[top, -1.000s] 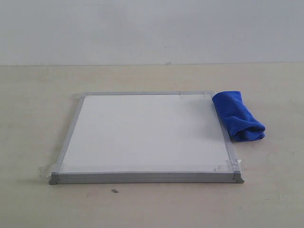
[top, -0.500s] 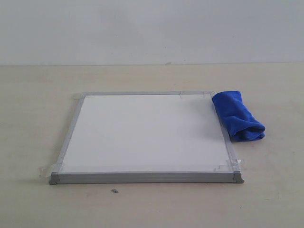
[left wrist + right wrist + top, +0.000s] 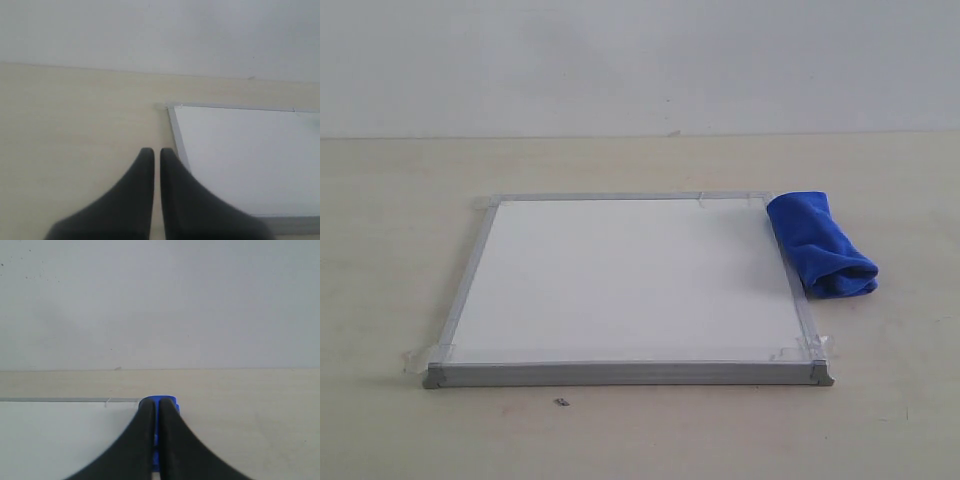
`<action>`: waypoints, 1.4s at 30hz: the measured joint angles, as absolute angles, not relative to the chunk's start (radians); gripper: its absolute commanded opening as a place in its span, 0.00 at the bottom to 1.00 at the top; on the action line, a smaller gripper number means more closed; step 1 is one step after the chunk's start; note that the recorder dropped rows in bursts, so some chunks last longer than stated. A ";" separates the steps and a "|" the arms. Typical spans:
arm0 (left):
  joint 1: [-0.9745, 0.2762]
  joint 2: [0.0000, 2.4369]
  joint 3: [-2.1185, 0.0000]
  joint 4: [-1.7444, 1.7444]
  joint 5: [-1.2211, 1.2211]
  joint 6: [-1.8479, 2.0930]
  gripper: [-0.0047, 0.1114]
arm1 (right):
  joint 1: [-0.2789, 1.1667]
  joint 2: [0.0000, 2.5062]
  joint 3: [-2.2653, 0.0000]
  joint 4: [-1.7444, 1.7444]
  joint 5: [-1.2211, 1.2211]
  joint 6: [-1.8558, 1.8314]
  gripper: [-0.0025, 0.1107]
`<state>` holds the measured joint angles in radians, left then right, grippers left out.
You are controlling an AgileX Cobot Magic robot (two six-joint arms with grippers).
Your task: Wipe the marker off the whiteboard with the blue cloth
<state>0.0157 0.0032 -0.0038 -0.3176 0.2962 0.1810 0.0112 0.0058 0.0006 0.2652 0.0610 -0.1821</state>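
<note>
The whiteboard (image 3: 630,280) lies flat on the tan table, silver-framed and taped at its corners. Its white face shows no red marker marks in any view. The blue cloth (image 3: 820,245) lies bunched against the board's far right edge. Neither gripper appears in the exterior view. In the left wrist view my left gripper (image 3: 156,151) is shut and empty over bare table, just beside the whiteboard (image 3: 240,155). In the right wrist view my right gripper (image 3: 156,402) is shut. The blue cloth (image 3: 157,397) shows beyond its tips and through the slit, at the whiteboard's (image 3: 60,435) edge.
A small dark speck (image 3: 561,403) lies on the table in front of the board. A plain pale wall (image 3: 640,60) rises behind the table. Bare tabletop (image 3: 390,250) surrounds the board on the left, front and far right.
</note>
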 measured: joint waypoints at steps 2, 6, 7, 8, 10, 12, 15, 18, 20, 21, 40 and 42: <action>0.016 0.003 -0.004 -0.331 0.296 0.134 0.08 | 0.011 0.006 0.001 0.265 0.061 -0.182 0.02; 0.016 0.003 -0.004 -0.294 0.298 0.059 0.08 | 0.011 0.006 0.001 0.265 0.061 -0.182 0.02; 0.018 0.003 -0.004 -0.250 0.298 0.057 0.08 | 0.011 0.006 0.001 0.265 0.061 -0.182 0.02; 0.022 0.003 -0.004 -0.222 0.298 0.055 0.08 | 0.011 0.006 0.001 0.265 0.061 -0.182 0.02; 0.026 0.003 -0.004 -0.186 0.298 0.054 0.08 | 0.011 0.006 0.001 0.265 0.061 -0.182 0.02; 0.026 0.003 -0.004 -0.186 0.298 0.054 0.08 | 0.011 0.006 0.001 0.265 0.061 -0.182 0.02; 0.028 0.003 -0.004 -0.188 0.298 0.056 0.08 | 0.011 0.006 0.001 0.265 0.061 -0.182 0.02; 0.028 0.003 -0.004 -0.190 0.298 0.064 0.08 | 0.011 0.006 0.001 0.265 0.061 -0.182 0.02; 0.028 0.003 -0.004 -0.190 0.298 0.064 0.08 | 0.011 0.006 0.001 0.265 0.061 -0.182 0.02; 0.028 0.003 -0.004 -0.190 0.298 0.064 0.08 | 0.011 0.006 0.001 0.265 0.061 -0.182 0.02; 0.028 0.003 -0.004 -0.190 0.298 0.064 0.08 | 0.011 0.006 0.001 0.265 0.061 -0.182 0.02; 0.028 0.003 -0.004 -0.190 0.298 0.064 0.08 | 0.011 0.006 0.001 0.265 0.061 -0.182 0.02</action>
<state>0.0280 0.0032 -0.0038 -0.1905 0.2979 0.0640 0.0112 0.0058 0.0006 0.2652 0.0610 -0.1821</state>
